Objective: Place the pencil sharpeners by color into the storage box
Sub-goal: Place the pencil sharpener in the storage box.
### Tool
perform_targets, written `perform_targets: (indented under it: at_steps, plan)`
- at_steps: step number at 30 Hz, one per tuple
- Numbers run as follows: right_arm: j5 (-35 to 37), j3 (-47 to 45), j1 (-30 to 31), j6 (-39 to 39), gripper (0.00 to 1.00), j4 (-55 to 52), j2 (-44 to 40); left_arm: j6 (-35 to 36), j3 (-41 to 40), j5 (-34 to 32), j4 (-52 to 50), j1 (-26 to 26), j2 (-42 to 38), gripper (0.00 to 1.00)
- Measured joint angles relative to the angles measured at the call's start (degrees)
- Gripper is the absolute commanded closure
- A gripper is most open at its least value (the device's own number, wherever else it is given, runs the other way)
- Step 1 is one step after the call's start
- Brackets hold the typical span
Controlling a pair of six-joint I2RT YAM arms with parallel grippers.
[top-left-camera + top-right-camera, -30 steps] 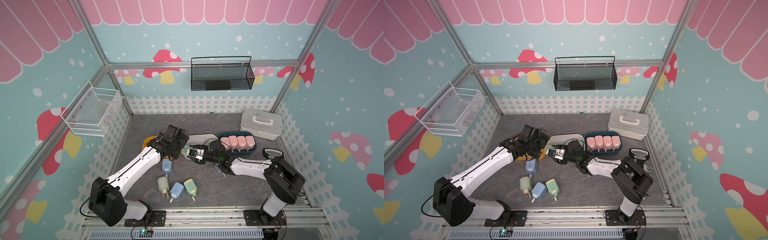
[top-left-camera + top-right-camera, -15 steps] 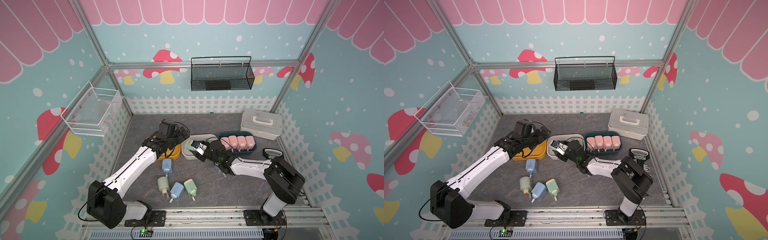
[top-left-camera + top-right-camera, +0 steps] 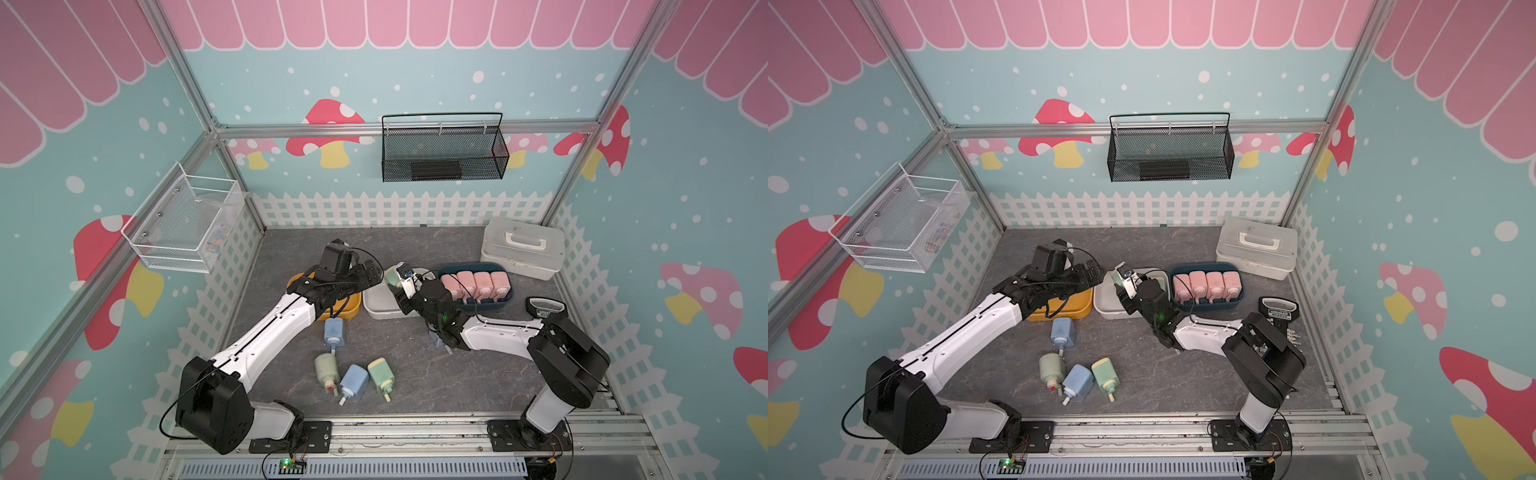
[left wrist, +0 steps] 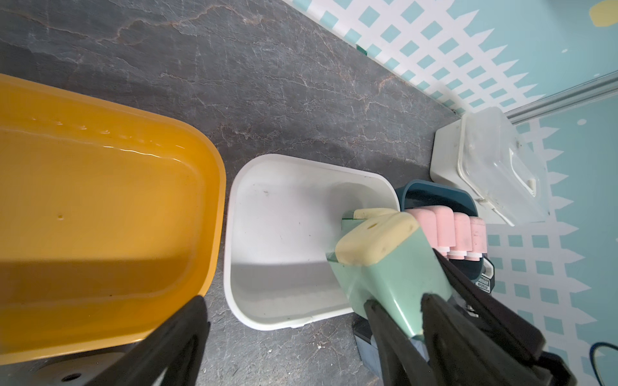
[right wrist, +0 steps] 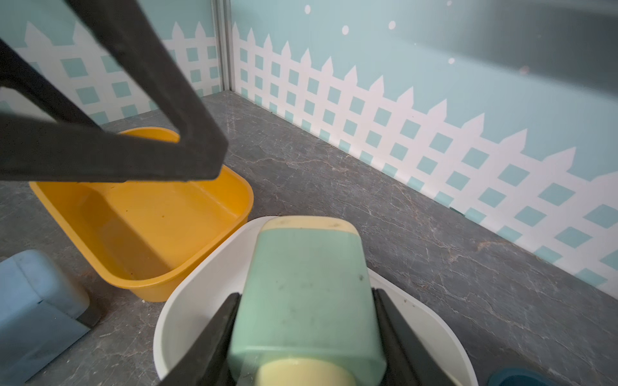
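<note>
Where the left arm ends, the left claw (image 3: 368, 274) hangs released, jaws spread wide and gripping nothing, above the right end of the yellow tub (image 3: 347, 312). On the bench (image 3: 415, 374) in front of that tub lie 4 loose sharpeners (image 3: 1077, 380) on their sides, stubs pointing toward the front rail. The rear blue sharpener (image 3: 333, 330) lies just beside the tub's front wall. Nearer the rail, close together, lie the left green sharpener (image 3: 326, 368), the middle blue sharpener (image 3: 354, 380) and the right green sharpener (image 3: 381, 374).

The white tub (image 3: 376, 307) stands just beside the yellow tub, on its right. The right claw (image 5: 306, 296) is clenched on the held green sharpener (image 4: 391, 267), 1 finger against each of 2 opposite sides, with a cream cap on the far end. This sharpener hangs tilted over the white tub; contact with the tub cannot be determined. A blue block (image 4: 367, 351) sits on the bench under the right wrist, mostly hidden.

The dark blue tub (image 3: 494, 305), just beside the white tub on its right, holds 4 pink sharpeners (image 3: 476, 284) side by side in 1 row, stubs toward the front. Behind and right of it stands the white lidded case (image 3: 521, 253).
</note>
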Motion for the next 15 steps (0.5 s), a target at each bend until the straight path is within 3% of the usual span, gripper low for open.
perform_targets:
  at_steps: [15]
  plan:
    - [7.6, 4.4, 0.7, 8.2, 1.00, -3.2, 3.7, 3.4, -3.0, 1.6, 2.5, 2.6, 1.1, 0.01]
